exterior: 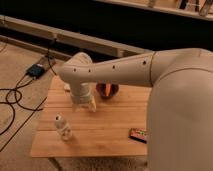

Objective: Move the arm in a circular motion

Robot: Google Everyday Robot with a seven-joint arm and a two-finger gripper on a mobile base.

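Risks toppling the bottle (62,127) on the bench (112,131) by circling the arm (115,70), stretched above and beyond that bottle, too low, with jaws spread, empty, just behind it.

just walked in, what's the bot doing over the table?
The cream-white arm reaches in from the right over the wooden table, with its end effector pointing down well above the tabletop. A clear plastic bottle is nearer the front edge, a dark bowl sits just beyond the end effector, and a snack packet lies to the right. The arm touches none of them.
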